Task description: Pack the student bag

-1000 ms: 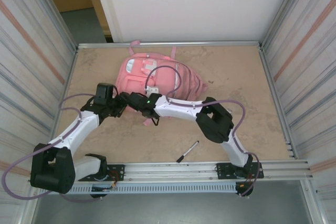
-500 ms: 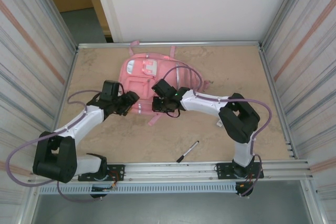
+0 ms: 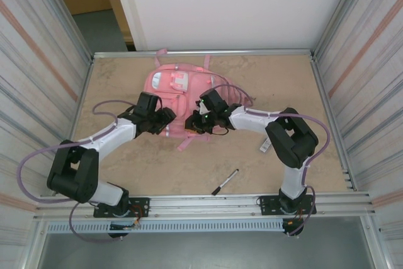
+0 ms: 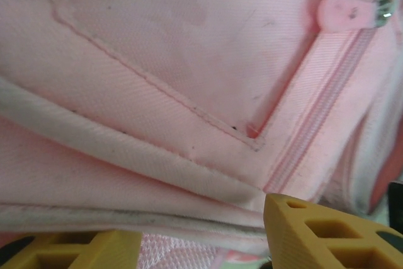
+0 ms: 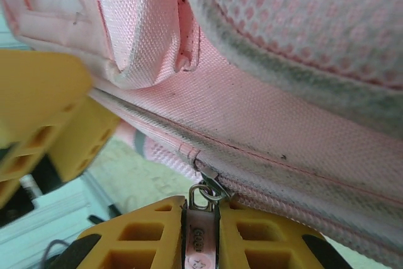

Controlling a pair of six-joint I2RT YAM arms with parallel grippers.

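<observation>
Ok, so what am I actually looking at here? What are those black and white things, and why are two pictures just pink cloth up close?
Those are two robot arms bolted at the near edge of the table. The wide picture comes from a camera above and behind them. The two close-ups come from small cameras on the wrists, so each arm's own yellow fingers show. On the table lies a pink student bag, with a pen nearer the arms. The right gripper is pinched shut on a zipper pull of the bag. The left gripper sits against the bag's front, fingers apart, holding nothing I can make out.
</observation>
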